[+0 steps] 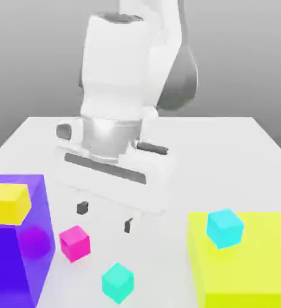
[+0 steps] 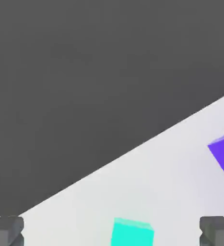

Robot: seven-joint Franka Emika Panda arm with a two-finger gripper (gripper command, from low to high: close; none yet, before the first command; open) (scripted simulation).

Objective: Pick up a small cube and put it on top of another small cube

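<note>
No text, label, brand, number or sign can be read in either view

- Exterior view: faces the arm [image 1: 115,66] across the table [image 1: 197,144], angled down, taking in the tabletop.
- Hand view: looks obliquely down past the table's edge, nearer in.
- Both share the teal-green cube [image 1: 118,283] and violet block [image 1: 7,264].
</note>
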